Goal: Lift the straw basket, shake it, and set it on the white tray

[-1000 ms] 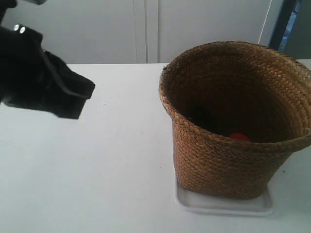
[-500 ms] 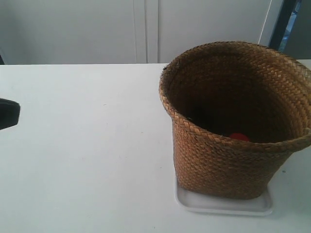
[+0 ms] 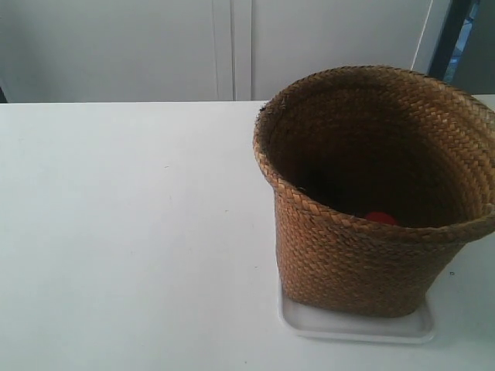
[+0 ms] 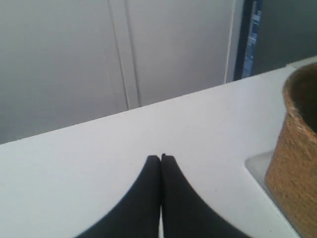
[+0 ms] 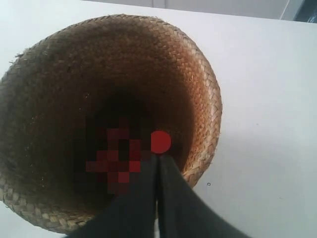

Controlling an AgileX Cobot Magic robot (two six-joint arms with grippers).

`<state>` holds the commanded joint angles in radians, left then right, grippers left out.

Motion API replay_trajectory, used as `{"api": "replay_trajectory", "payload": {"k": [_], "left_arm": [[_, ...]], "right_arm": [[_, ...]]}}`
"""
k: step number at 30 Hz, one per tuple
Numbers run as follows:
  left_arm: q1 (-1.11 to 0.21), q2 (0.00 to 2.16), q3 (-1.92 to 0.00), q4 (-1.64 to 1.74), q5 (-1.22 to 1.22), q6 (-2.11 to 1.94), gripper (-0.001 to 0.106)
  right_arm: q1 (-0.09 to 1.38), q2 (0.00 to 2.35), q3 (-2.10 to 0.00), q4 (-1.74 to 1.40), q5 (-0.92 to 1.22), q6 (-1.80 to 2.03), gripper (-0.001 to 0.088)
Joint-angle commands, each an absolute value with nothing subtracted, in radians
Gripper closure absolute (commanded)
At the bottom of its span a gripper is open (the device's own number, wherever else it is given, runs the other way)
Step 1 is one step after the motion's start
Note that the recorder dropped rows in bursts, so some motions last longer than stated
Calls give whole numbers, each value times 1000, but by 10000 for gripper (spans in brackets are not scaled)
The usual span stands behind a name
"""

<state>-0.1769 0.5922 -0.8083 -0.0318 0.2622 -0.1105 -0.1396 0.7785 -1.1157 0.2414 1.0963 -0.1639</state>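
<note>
The brown woven straw basket [image 3: 363,239] stands upright on the white tray [image 3: 356,325] at the exterior view's right; no arm shows there. A small red round thing [image 3: 380,219] lies inside it, seen from above as a red disc [image 5: 160,142]. My right gripper [image 5: 158,157] hovers short of the basket [image 5: 198,74], pointing toward its opening, fingers pressed together and empty. My left gripper [image 4: 160,158] is shut and empty over bare table, with the basket [image 4: 297,163] and a tray corner [image 4: 257,166] off to one side.
The white table [image 3: 131,232] spreads wide beside the basket. Pale cabinet doors [image 3: 224,46] stand behind the table's far edge, with a dark post [image 3: 445,35] at the back.
The black arm at the exterior view's left has drawn back out of that view. The basket and tray have not moved.
</note>
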Motion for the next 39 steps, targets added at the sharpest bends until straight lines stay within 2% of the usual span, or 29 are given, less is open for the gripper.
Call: {"api": "replay_trajectory", "payload": {"k": [6, 11, 21, 29, 35, 39], "left_arm": [[-28, 498, -735, -58, 262, -108, 1049], [33, 380, -617, -58, 253, -104, 1049], [38, 144, -317, -58, 118, -104, 1049], [38, 4, -129, -58, 112, -104, 1049], [38, 0, -47, -58, 131, -104, 1049], [38, 0, 0, -58, 228, -104, 1049]], "right_arm": [[-140, 779, -1116, 241, 1096, -164, 868], [-140, 779, -1116, 241, 1096, -164, 868], [-140, 779, -1116, 241, 1096, -162, 868], [-140, 779, -1116, 241, 1096, -162, 868], [-140, 779, -1116, 241, 1094, -162, 868], [-140, 779, -1116, 241, 1093, -162, 868]]}}
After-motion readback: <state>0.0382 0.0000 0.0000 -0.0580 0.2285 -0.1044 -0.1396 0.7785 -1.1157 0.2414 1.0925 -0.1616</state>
